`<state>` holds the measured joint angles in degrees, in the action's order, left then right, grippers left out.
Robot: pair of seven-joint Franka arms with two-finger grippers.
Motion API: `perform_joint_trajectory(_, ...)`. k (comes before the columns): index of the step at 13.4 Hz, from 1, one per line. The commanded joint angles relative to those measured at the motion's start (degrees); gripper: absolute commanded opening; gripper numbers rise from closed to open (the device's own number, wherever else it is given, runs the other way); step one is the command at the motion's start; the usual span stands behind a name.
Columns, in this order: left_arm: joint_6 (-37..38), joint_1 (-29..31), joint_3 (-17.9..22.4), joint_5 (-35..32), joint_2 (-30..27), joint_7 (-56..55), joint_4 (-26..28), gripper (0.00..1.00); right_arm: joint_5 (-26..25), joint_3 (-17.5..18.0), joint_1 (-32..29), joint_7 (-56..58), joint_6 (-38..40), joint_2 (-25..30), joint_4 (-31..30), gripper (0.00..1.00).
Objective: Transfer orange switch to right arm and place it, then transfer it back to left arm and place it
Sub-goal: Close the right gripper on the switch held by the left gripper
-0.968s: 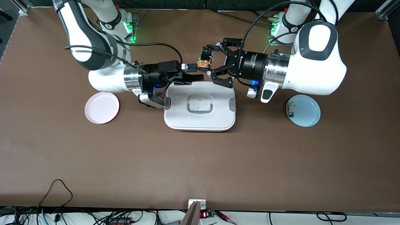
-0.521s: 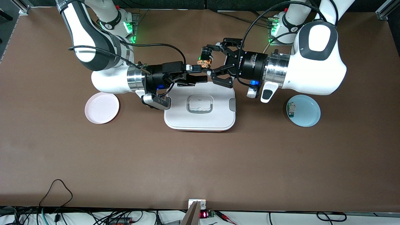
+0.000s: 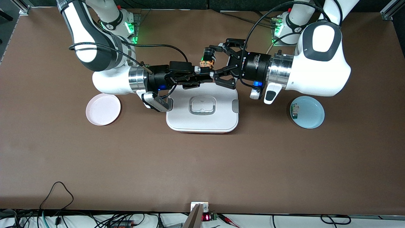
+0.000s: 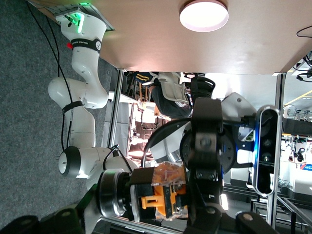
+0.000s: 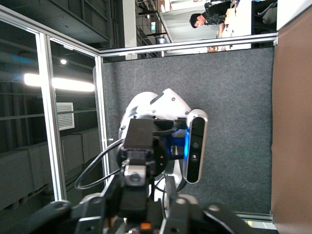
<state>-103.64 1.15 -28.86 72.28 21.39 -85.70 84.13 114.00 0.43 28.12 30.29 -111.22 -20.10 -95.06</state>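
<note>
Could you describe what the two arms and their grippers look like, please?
Both arms are glossy white with dark grey bands at the joints and a polished silver ring at the wrist. The left gripper and right gripper are black, with black linkage fingers and a small blue light on the body. A white-and-black camera module is clipped by each wrist, black cables loop along both arms, and the bases glow green.
</note>
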Motion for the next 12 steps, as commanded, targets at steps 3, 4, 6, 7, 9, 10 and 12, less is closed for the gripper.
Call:
perform_joint_trajectory(3, -0.2, -0.2, -0.1, 1.2, 0.1, 0.0, -0.7, 0.01, 0.9, -0.2, 0.0, 1.9, -0.7, -0.3, 0.4, 0.28)
perform_joint_trajectory(4, -0.2, -0.2, -0.1, 1.2, 0.1, 0.0, -0.7, 0.01, 0.9, -0.2, 0.1, 1.9, -0.7, -0.3, 0.4, 0.28)
perform_joint_trajectory(6, -0.2, -0.2, -0.1, 1.2, 0.1, 0.0, -0.7, 0.01, 0.9, -0.2, 0.1, 1.9, -0.7, -0.3, 0.3, 0.28)
perform_joint_trajectory(7, -0.2, -0.2, -0.1, 1.2, 0.1, 0.0, -0.7, 0.01, 0.9, -0.2, 0.1, 1.9, -0.7, -0.4, 0.3, 0.28)
perform_joint_trajectory(9, -0.2, -0.2, -0.1, 1.2, 0.1, 0.0, -0.7, 0.01, 0.9, -0.2, 0.1, 1.9, -0.7, -0.4, 0.3, 0.27)
perform_joint_trajectory(10, -0.2, -0.2, -0.1, 1.2, 0.1, 0.0, -0.7, 0.01, 0.9, -0.3, 0.1, 2.0, -0.7, -0.4, 0.3, 0.27)
perform_joint_trajectory(12, -0.2, -0.2, -0.1, 1.2, 0.1, 0.0, -0.7, 0.01, 1.0, -0.3, 0.1, 2.3, -0.7, -0.4, 0.2, 0.27)
